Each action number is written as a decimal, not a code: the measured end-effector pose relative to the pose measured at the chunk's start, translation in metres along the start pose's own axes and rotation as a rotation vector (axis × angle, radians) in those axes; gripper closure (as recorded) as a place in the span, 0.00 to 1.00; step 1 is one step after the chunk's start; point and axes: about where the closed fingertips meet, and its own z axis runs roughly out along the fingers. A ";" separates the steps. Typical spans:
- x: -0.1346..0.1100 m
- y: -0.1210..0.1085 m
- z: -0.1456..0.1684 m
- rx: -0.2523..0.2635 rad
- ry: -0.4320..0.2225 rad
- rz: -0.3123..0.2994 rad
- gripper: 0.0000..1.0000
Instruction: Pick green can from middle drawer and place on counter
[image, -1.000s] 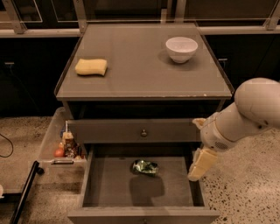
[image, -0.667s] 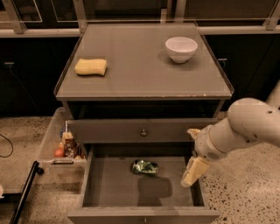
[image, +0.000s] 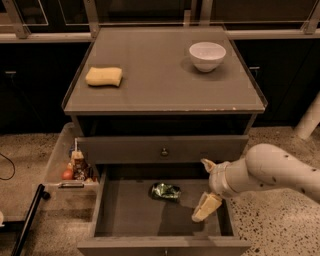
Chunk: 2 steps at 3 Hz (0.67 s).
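The green can (image: 165, 191) lies on its side on the floor of the open middle drawer (image: 125, 217), near the back and slightly right of centre. My gripper (image: 199, 190) hangs over the right part of the drawer, just right of the can and apart from it. Its two pale fingers are spread open and hold nothing. The white arm reaches in from the right. The counter (image: 160, 80) is the grey-brown cabinet top above.
A yellow sponge (image: 104, 76) lies on the counter's left and a white bowl (image: 207, 55) stands at its back right. The closed upper drawer front (image: 164, 150) has a round knob. A pale bin (image: 70, 167) with small items sits left of the cabinet.
My arm has moved left and down, bringing the gripper from beside the drawer's right wall to over the drawer floor, closer to the can. The can has not moved.
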 end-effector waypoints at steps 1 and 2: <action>0.010 0.001 0.038 0.017 -0.033 -0.029 0.00; 0.010 0.001 0.038 0.017 -0.033 -0.029 0.00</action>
